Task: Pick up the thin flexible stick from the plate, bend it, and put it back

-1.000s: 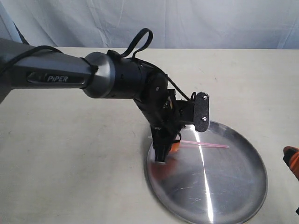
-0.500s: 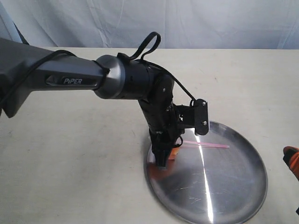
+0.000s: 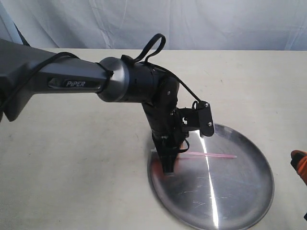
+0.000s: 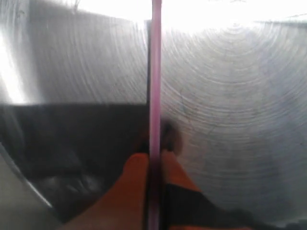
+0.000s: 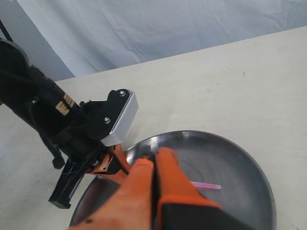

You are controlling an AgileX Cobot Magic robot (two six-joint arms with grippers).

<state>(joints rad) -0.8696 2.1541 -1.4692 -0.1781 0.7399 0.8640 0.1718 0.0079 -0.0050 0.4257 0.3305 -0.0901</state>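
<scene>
My gripper (image 5: 154, 163): orange fingers (image 5: 172, 177) pressed together, nothing between them. Beyond them is a round silver plate (image 5: 230, 160) on the beige surface (image 5: 249, 81). A short length of pink stick (image 5: 207, 185) shows past my fingers; cannot tell whether it is lying or lifted. The black left arm (image 5: 38, 105), carrying a grey camera housing (image 5: 117, 117), reaches down at the plate's rim. Pale cloth backdrop (image 5: 168, 24).

plate (image 3: 240, 206): shiny silver metal, mirror-ish, fine circular scratches | thin flexible stick (image 3: 216, 155) across it: glossy see-through pink plastic | table (image 3: 72, 182) under the plate: matt beige, smooth | backdrop (image 3: 216, 24) behind the plate: wrinkly pale cloth | left arm (image 3: 67, 81) over the plate's rim: satin grey metal, matt black plastic
</scene>
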